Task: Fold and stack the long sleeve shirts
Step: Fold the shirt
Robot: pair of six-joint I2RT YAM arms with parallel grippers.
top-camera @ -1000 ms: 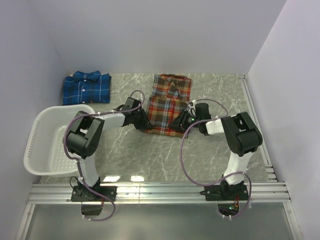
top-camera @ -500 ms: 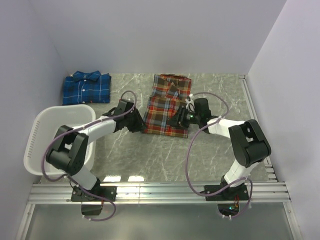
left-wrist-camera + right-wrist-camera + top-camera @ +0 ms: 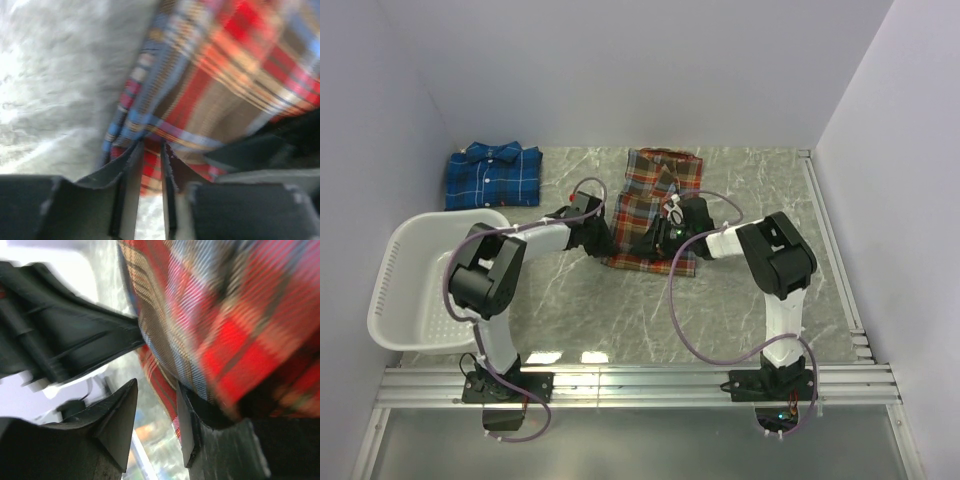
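Red shirt (image 3: 658, 200): table centre; its 6 o'clock hem about to be pinched in my left gripper (image 3: 151, 149) for folding over. My right gripper (image 3: 156, 386) straddles the same hem, grip unclear. Blue shirt (image 3: 492, 175): 10 o'clock, folded, likely stack base.

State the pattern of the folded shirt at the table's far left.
The shirt is blue plaid with white lines, clearest in the top view.

Far centre: red-orange shirt (image 3: 655, 205), plaid, brown and blue checks. Wrist views show light-blue and tan stripes along its edge.
Far left: blue shirt (image 3: 492, 175), plaid, thin white lines.
Near left: basket (image 3: 395, 290), white, slotted.
Table (image 3: 750, 190): grey, marbled with pale veins.
Walls (image 3: 620, 70): pale lavender-white.
Left arm (image 3: 535, 238), right arm (image 3: 785, 265): black with white segments.
Cables (image 3: 682, 320): purple-grey.
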